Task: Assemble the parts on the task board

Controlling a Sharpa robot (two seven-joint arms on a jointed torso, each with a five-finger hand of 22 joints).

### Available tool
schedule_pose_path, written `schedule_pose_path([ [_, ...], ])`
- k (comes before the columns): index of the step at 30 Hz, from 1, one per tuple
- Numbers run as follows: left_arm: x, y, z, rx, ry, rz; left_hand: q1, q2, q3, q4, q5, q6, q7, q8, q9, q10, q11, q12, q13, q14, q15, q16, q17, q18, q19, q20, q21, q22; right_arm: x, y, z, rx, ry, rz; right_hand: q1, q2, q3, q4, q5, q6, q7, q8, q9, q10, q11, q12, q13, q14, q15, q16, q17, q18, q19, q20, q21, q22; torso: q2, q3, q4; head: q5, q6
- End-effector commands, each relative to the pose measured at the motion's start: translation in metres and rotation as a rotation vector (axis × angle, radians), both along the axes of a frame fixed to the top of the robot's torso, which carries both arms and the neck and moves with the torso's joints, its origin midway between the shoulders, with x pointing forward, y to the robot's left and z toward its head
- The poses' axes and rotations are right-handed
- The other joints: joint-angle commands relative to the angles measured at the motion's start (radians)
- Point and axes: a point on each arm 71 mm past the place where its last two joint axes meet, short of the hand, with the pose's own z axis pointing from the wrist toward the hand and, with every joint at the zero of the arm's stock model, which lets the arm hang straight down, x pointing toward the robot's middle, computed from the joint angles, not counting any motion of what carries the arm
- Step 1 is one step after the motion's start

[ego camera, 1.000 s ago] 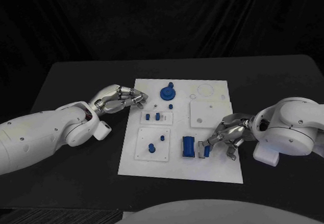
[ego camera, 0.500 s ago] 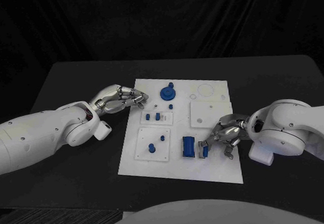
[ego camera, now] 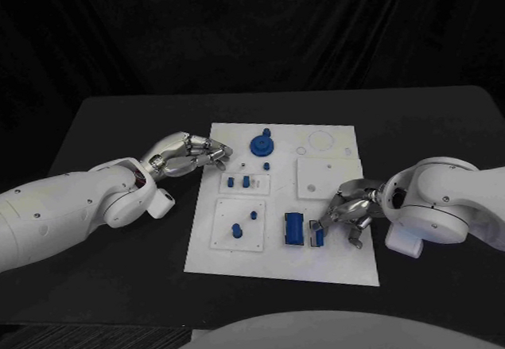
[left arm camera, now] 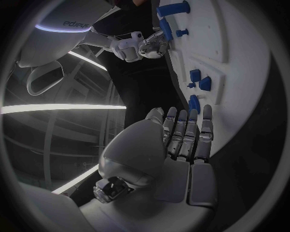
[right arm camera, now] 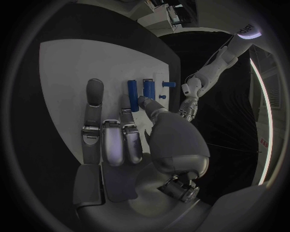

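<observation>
right hand sits at the near right part of the white board, fingers reaching toward the board's middle. two long blue blocks lie there side by side: the larger block toward the board's middle, the slimmer block right at the fingertips. both have their long axis running from the robot's side toward the far edge of the board, roughly parallel to each other. in the right wrist view the thumb tip touches the end of one blue block; the other fingers are above the board, one of them at the block. looks like a closed grip on the slimmer block, though i cannot tell for sure whether anything is pinched.

right hand is plainly the nearer one; the larger block lies just ahead of its fingertips.

left hand rests at the board's far left edge, fingers loosely curled, holding nothing, near the round blue knob. well apart from the blocks.

board lies flat on the black desk.
</observation>
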Motion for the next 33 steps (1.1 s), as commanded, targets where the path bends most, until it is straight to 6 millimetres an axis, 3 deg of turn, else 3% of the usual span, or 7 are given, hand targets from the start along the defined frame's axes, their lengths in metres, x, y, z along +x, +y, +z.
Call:
schedule_pose_path([
  [1,-0.0010,-0.0019,0.0001,-0.017,0.003,-0.014,0.000,-0.006,0.006,0.001,0.006,0.002,0.006,0.006,-0.001,0.004,0.006,0.004,-0.001,0.003,0.005,0.003,-0.001,-0.002,0.005,0.002,0.005,-0.001,-0.0007,-0.0002,-0.0022,-0.016,0.001,0.014,-0.008,0.001,0.016,-0.008,-0.002,-0.007,0.001,0.005,0.001,0.103,-0.008,0.004,0.263,0.050,-0.006,-0.002,0.000,0.016,0.011,0.002,-0.004,-0.002,0.001,0.0000,0.0007,0.000,0.000],
  [13,-0.0010,-0.0020,-0.0005,-0.016,0.005,-0.015,-0.001,-0.005,0.008,0.001,0.006,0.002,0.006,0.006,-0.002,0.003,0.007,0.004,-0.001,0.003,0.006,0.003,-0.001,-0.003,0.005,0.002,0.005,-0.001,-0.0011,0.0010,-0.0039,-0.024,0.011,0.021,-0.034,0.006,-0.024,0.032,-0.099,-0.017,0.001,0.011,0.000,0.103,-0.008,0.004,0.263,0.049,-0.006,-0.002,-0.003,0.016,0.011,0.002,-0.006,-0.011,0.001,-0.0003,0.0001,0.000,0.000],
  [22,-0.0011,-0.0020,-0.0011,-0.016,0.006,-0.015,-0.001,-0.005,0.008,0.001,0.006,0.002,0.006,0.006,-0.002,0.003,0.007,0.004,-0.001,0.003,0.006,0.003,-0.001,-0.003,0.005,0.002,0.005,-0.001,-0.0010,0.0007,-0.0047,-0.031,0.018,0.025,-0.086,0.001,-0.074,0.092,-0.222,-0.020,0.003,0.015,-0.006,0.103,-0.006,0.004,0.263,0.049,-0.004,-0.003,-0.006,0.016,0.011,0.004,-0.009,-0.020,0.000,-0.0003,-0.0002,0.003,0.000],
  [26,-0.0012,-0.0020,-0.0015,-0.015,0.008,-0.015,-0.001,-0.005,0.008,0.001,0.006,0.002,0.006,0.006,-0.002,0.003,0.007,0.004,-0.001,0.003,0.006,0.003,-0.001,-0.003,0.005,0.002,0.005,-0.001,-0.0012,0.0008,-0.0049,-0.032,0.021,0.028,-0.122,-0.015,-0.115,0.126,-0.305,-0.023,0.005,0.016,-0.011,0.103,-0.004,0.004,0.263,0.049,-0.002,-0.003,-0.007,0.017,0.010,0.006,-0.012,-0.026,0.000,-0.0008,-0.0006,0.003,0.000],
  [29,-0.0012,-0.0021,-0.0018,-0.015,0.010,-0.016,-0.001,-0.005,0.008,0.001,0.006,0.002,0.006,0.006,-0.002,0.003,0.007,0.004,-0.001,0.003,0.006,0.003,-0.001,-0.003,0.005,0.002,0.005,-0.001,-0.0016,0.0009,-0.0051,-0.034,0.025,0.034,-0.139,-0.024,-0.139,0.142,-0.320,-0.025,0.005,0.017,-0.012,0.103,-0.004,0.004,0.263,0.049,-0.003,-0.002,-0.006,0.017,0.010,0.006,-0.012,-0.028,0.000,-0.0008,0.0003,0.003,0.000],
  [30,-0.0012,-0.0021,-0.0019,-0.015,0.011,-0.016,-0.001,-0.005,0.008,0.001,0.006,0.002,0.006,0.006,-0.002,0.003,0.007,0.004,-0.001,0.003,0.006,0.003,-0.001,-0.003,0.005,0.002,0.005,-0.001,-0.0018,0.0009,-0.0052,-0.034,0.027,0.036,-0.156,-0.029,-0.161,0.159,-0.350,-0.026,0.005,0.018,-0.013,0.103,-0.004,0.004,0.263,0.050,-0.003,-0.001,-0.004,0.017,0.010,0.006,-0.011,-0.030,0.000,-0.0006,0.0003,0.004,0.000],
  [33,-0.0011,-0.0018,-0.0023,-0.014,0.012,-0.015,-0.001,-0.005,0.008,0.001,0.006,0.002,0.006,0.006,-0.002,0.003,0.007,0.004,-0.001,0.003,0.006,0.003,-0.001,-0.003,0.005,0.002,0.005,-0.001,-0.0023,0.0007,-0.0054,-0.035,0.031,0.043,-0.171,-0.032,-0.188,0.178,-0.388,-0.026,0.004,0.020,-0.014,0.103,-0.005,0.004,0.263,0.050,-0.003,0.000,-0.001,0.017,0.010,0.005,-0.011,-0.032,0.000,-0.0003,0.0004,0.004,0.000],
])
